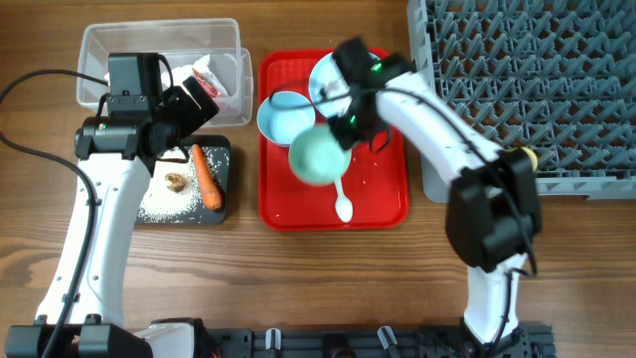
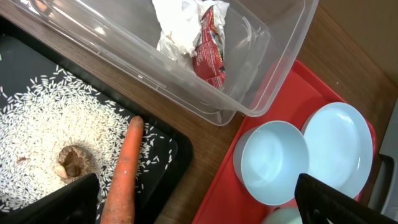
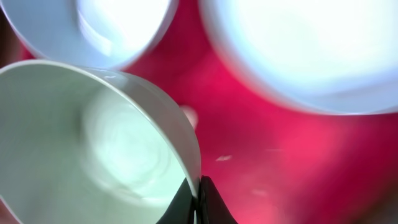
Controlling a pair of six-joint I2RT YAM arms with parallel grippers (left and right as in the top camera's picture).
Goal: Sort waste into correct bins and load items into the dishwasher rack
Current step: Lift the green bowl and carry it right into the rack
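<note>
You're holding the mint-green bowl (image 1: pixel 320 156) tilted over the red tray (image 1: pixel 383 204), right gripper (image 3: pixel 199 199) pinching its rim nearly closed, likely readying it for the dishwasher rack (image 1: pixel 527 89) right of the tray; left gripper (image 2: pixel 199 202) is hanging wide open, empty, left of it.

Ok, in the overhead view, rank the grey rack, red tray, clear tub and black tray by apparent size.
1. Grey rack, largest though cropped by the frame.
2. Red tray.
3. Clear tub.
4. Black tray, smallest, though the left arm hides part of it.
</note>
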